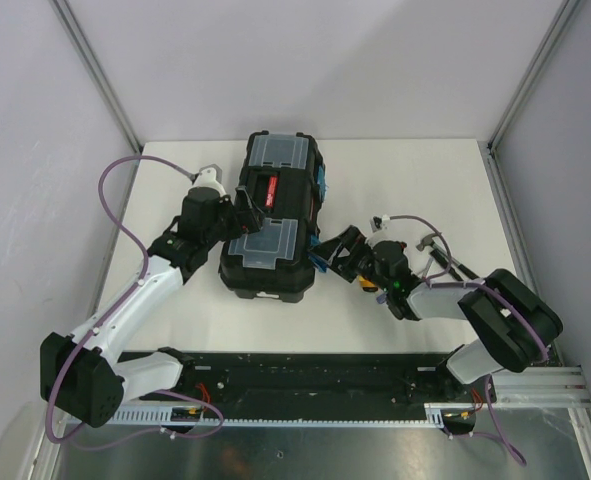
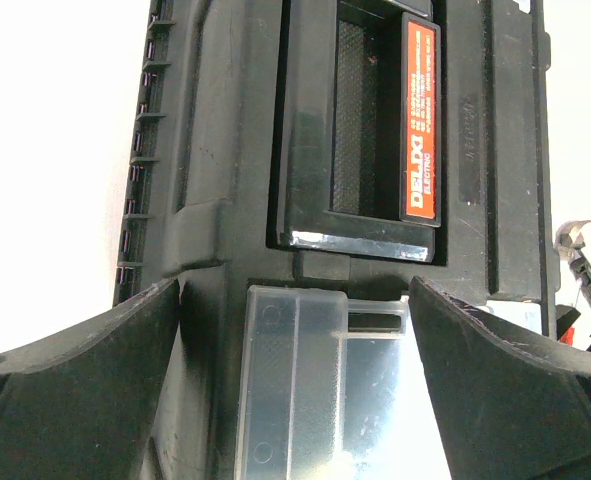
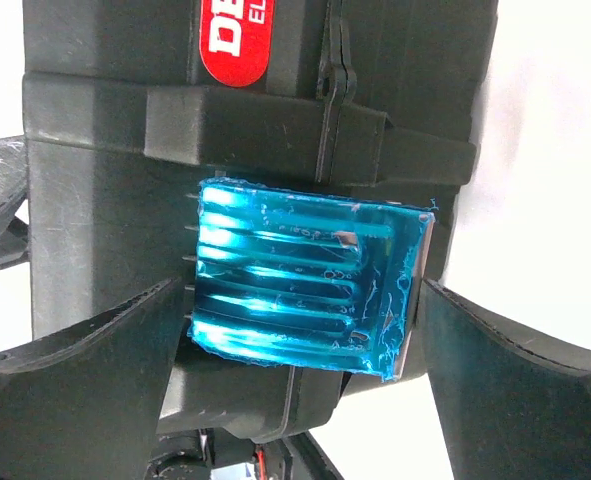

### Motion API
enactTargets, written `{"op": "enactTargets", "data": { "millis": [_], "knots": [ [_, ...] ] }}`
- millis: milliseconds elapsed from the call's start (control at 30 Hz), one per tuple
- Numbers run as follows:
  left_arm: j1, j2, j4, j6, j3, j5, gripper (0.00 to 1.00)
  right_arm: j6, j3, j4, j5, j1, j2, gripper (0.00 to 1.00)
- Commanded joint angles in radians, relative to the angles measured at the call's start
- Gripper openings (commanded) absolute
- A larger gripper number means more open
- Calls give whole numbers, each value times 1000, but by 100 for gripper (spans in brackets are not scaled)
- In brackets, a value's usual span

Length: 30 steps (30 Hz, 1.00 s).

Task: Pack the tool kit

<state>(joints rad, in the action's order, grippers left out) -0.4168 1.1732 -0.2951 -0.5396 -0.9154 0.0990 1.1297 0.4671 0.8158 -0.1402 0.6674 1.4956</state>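
The black toolbox (image 1: 272, 215) lies closed in the middle of the table, with two clear lid compartments (image 1: 280, 152) and a handle with a red label (image 1: 271, 192). My left gripper (image 1: 243, 208) is open over the box's left side. In the left wrist view its fingers (image 2: 85, 390) stand either side of the near clear compartment (image 2: 315, 380), below the handle label (image 2: 420, 120). My right gripper (image 1: 325, 255) is open at the box's right side. Its fingers (image 3: 75, 400) flank the near blue latch (image 3: 305, 285) without gripping it. No screwdrivers show clearly.
A second blue latch (image 1: 322, 182) sits farther along the box's right side. A small dark tool (image 1: 437, 252) lies on the table right of my right wrist. The white table ends at grey walls left, right and behind.
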Motion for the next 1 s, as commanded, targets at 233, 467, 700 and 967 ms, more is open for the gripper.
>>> {"op": "enactTargets", "data": {
  "millis": [233,467,700,967],
  "knots": [
    [-23,72,-325,107,82,-18,98,144,3,478,-124,-12,45,99],
    [-23,72,-325,111,84,-14,98,115,2,363,-95,-8,37,99],
    [-23,83,-326,111,80,-16,98,150,34,448,-136,-10,38,99],
    [-23,80,-325,111,85,-16,98,139,66,369,-151,-14,-56,99]
  ]
}}
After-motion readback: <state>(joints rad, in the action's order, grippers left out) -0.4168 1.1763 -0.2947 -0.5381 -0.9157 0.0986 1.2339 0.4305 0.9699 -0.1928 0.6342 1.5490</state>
